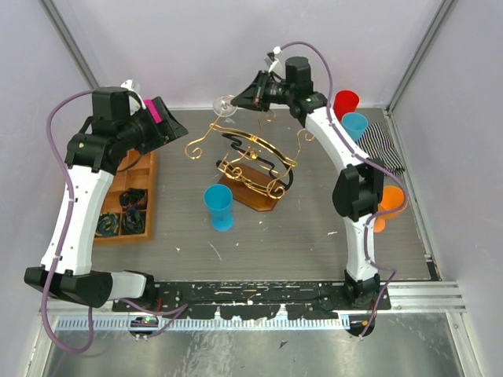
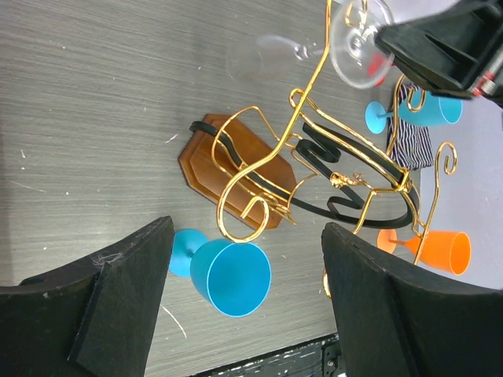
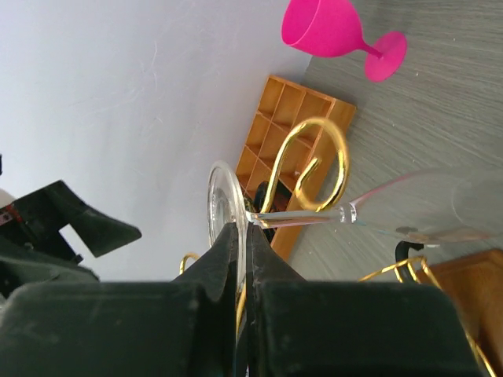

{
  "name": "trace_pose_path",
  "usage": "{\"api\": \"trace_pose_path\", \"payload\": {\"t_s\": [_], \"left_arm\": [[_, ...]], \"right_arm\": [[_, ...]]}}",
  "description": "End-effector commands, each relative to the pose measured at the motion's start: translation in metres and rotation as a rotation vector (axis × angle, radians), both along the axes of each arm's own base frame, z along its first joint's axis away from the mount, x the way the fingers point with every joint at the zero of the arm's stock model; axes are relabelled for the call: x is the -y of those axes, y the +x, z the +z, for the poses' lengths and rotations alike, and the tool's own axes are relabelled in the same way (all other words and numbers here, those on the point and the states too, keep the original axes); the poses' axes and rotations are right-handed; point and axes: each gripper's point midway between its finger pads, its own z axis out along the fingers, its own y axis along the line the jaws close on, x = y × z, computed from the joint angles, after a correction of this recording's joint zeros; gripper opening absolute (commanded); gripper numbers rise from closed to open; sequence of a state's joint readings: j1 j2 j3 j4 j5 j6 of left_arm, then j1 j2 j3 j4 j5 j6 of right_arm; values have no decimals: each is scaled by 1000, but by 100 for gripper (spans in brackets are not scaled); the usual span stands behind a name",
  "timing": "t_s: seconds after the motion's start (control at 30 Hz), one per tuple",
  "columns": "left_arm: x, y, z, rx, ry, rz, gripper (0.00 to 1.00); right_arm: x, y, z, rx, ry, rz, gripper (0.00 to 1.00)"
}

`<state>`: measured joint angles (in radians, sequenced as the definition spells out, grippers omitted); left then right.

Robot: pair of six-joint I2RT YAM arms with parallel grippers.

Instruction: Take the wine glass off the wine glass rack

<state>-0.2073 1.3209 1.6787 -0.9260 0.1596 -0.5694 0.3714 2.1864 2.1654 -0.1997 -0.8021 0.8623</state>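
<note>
The wine glass rack (image 1: 250, 163) of gold wire scrolls and black curves stands on its brown wooden base (image 2: 206, 157) mid-table. A clear wine glass (image 1: 225, 105) is upside down at the rack's far upper end, its bowl (image 3: 428, 208) pointing down. My right gripper (image 3: 242, 229) is shut on the rim of the glass's round foot (image 3: 217, 200). The stem (image 3: 302, 215) crosses a gold scroll hook (image 3: 318, 165); whether they touch I cannot tell. My left gripper (image 2: 247, 236) hangs open left of the rack with nothing between its fingers, and the same glass (image 2: 354, 39) shows at the top of its view.
A blue goblet (image 1: 219, 206) stands in front of the rack. An orange compartment tray (image 1: 130, 196) lies at the left. A pink goblet (image 3: 339, 31) stands behind it. Red (image 1: 346, 102), blue (image 1: 354, 124) and orange (image 1: 391, 200) cups and a striped cloth (image 1: 387, 149) sit at the right.
</note>
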Motion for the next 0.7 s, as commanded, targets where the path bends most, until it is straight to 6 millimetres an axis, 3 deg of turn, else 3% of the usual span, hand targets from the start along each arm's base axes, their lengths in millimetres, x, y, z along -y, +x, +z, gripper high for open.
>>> {"api": "trace_pose_path", "payload": {"t_s": [0.0,0.2,0.43,0.57,0.67], "left_arm": [[-2,-7,8,28,2,-12,83],[-2,-8,9,28,-2,-15,83],[-3,-7,12,17,5,-6,81],[-8,-9,20,39,15,11,82],[-9,-10,30,67,8,13,82]], "right_arm": [[30,-38,76,180,-3,-16,1],[75,-26,95,193,-19,-114,1],[88,-7,124,279,-31,-179,1],[93,-27,154,463,-78,-194,1],[91,-62,181,673,-138,-168,1]]}}
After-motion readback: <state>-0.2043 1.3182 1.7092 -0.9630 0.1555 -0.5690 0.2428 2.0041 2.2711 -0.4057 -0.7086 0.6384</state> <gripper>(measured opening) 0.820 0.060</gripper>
